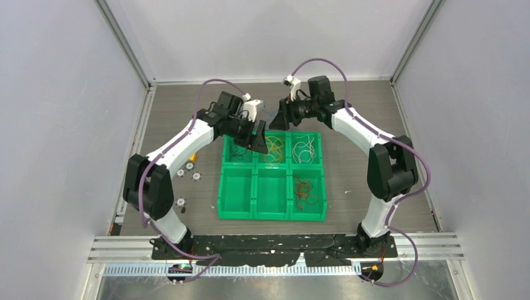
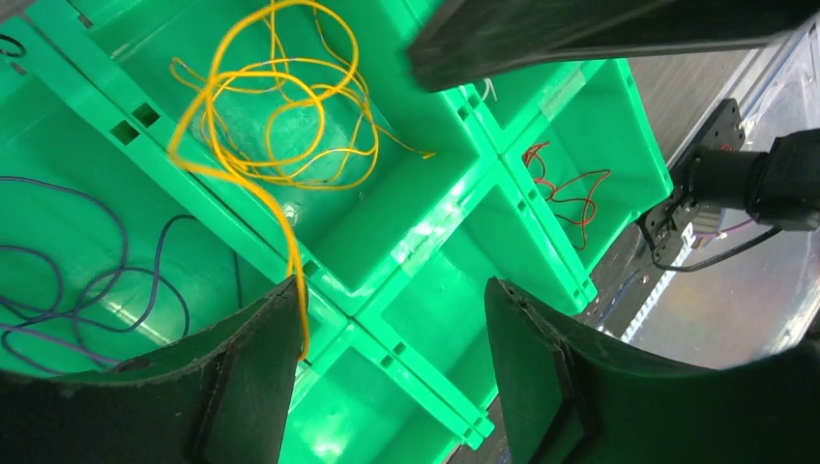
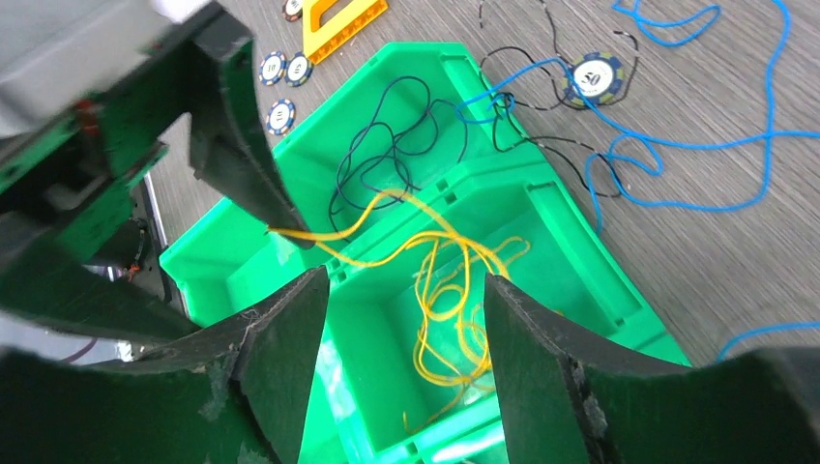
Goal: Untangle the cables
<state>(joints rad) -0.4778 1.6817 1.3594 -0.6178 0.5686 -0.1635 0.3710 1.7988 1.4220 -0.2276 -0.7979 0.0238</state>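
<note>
The left gripper (image 2: pixel 392 290) hangs over the green tray (image 1: pixel 272 212), jaws apart. 1 strand of the yellow cable (image 2: pixel 290 106) climbs out of the top-middle compartment, crosses the divider and rests against 1 finger (image 3: pixel 237 155), unpinched. The right gripper (image 3: pixel 406 280) hovers just beside it above that compartment, jaws also apart, and blocks the top of the left wrist view. The dark cable (image 3: pixel 387 145) lies in the top-left compartment (purple-blue from the left wrist), the white cable (image 1: pixel 304 149) top-right, the red cable (image 1: pixel 305 190) bottom-right. Upper right in the right wrist view, the blue cable (image 3: pixel 696 145) loops across the table (image 1: pixel 375 112) around 1 poker chip (image 3: pixel 593 77), reaching the tray's rim beside the dark cable.
</note>
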